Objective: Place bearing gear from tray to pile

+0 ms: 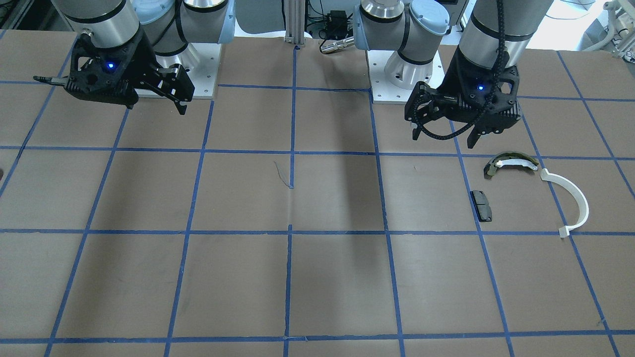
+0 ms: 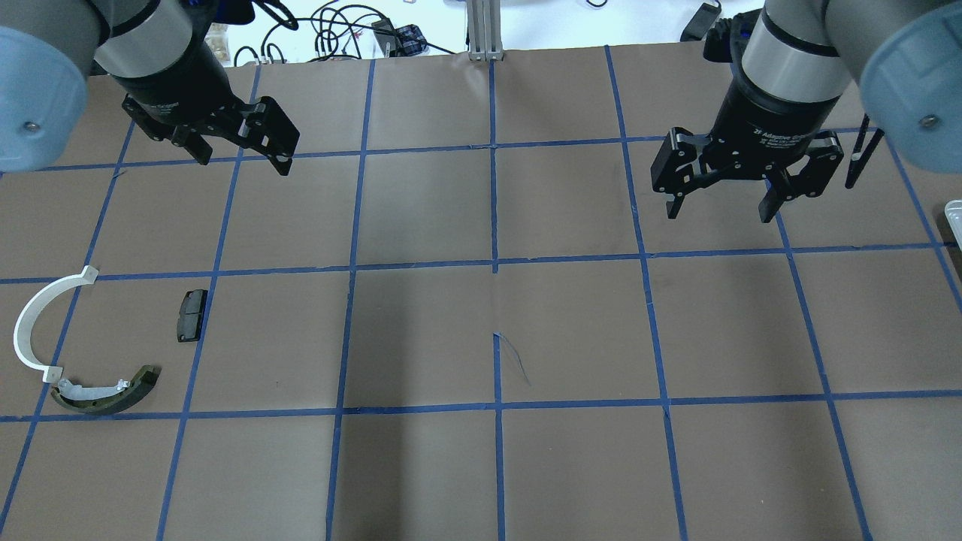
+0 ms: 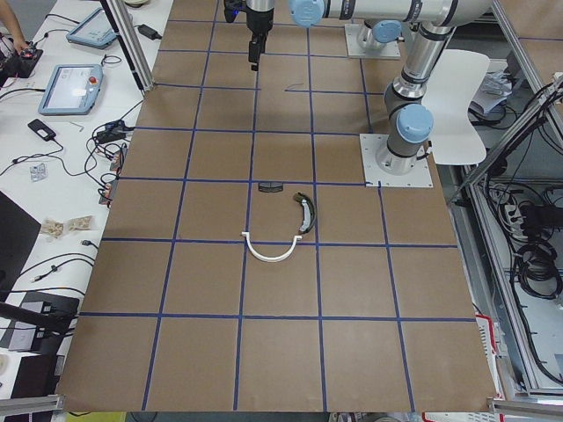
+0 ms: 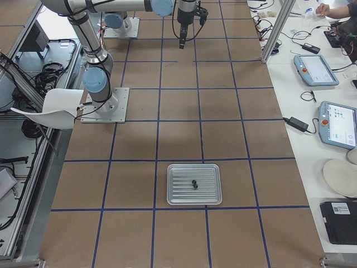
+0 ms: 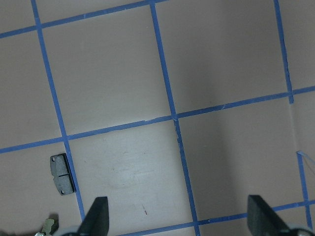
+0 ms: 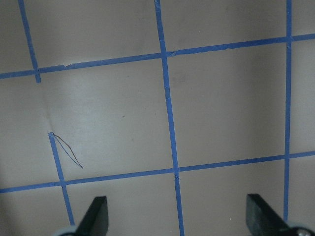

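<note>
Basically pre-pick: left gripper point(image 2: 244, 161) and right gripper point(image 2: 718, 216) both hover empty, fingers spread wide. Tray point(image 4: 169, 184) sits past the right arm, 3 o'clock on the overhead. Pile point(image 2: 51, 372) lies at 8 o'clock: white arc point(image 2: 26, 319), olive shoe point(image 2: 113, 394), black pad point(image 2: 191, 315). Bearing gear point(image 4: 194, 183) is near tray centre, two small dark bits just beside each other. Too small to read axis or heading. Next, I reckon: right arm swings to 3 o'clock, drops over the gear, closes.

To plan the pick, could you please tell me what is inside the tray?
Two small dark parts lie close together near the middle of the tray. They are too small to identify. The rest of its floor shows bare, with nothing covered.
</note>
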Motion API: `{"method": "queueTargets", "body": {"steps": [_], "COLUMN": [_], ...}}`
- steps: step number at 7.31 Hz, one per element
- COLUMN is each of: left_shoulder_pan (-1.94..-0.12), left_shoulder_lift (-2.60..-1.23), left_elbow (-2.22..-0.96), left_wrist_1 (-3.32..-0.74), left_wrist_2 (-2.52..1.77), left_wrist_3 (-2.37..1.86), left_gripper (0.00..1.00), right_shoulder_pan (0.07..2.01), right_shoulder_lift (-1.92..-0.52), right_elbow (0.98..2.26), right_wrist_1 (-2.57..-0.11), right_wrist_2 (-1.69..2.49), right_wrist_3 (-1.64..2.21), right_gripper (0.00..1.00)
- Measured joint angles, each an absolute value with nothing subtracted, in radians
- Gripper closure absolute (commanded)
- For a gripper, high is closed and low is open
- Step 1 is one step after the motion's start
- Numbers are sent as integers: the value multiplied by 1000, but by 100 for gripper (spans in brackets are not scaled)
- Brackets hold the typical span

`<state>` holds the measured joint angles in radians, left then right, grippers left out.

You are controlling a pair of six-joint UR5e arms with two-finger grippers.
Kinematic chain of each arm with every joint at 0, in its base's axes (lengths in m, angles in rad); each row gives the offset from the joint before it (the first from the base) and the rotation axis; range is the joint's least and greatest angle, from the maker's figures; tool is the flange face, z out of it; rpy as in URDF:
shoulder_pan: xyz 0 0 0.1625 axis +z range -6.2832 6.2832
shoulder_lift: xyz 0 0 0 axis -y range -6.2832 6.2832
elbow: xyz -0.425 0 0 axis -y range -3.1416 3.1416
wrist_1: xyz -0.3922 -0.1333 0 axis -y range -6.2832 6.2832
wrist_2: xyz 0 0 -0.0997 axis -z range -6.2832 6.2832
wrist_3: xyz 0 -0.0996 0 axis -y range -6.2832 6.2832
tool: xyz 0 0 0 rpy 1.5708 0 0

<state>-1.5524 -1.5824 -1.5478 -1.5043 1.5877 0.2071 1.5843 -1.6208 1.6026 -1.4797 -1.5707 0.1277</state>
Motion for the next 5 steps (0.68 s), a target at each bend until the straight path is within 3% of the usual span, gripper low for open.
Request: {"method": "queueTargets", "body": {"steps": [5], "left_shoulder_pan": [-1552], "left_shoulder_lift": [-1581], "left_elbow": [-1548], "left_wrist_1": [-1503], "left_wrist_2": [1588], "left_wrist_3": [207], "left_gripper": [0], "right_shoulder_pan": [1579], "right_shoulder_lift": [-1627], "right_elbow": [1602], "right_wrist_1": [-1502], "right_wrist_2": [-1568], "right_wrist_3": [132], "right_gripper": [0]}}
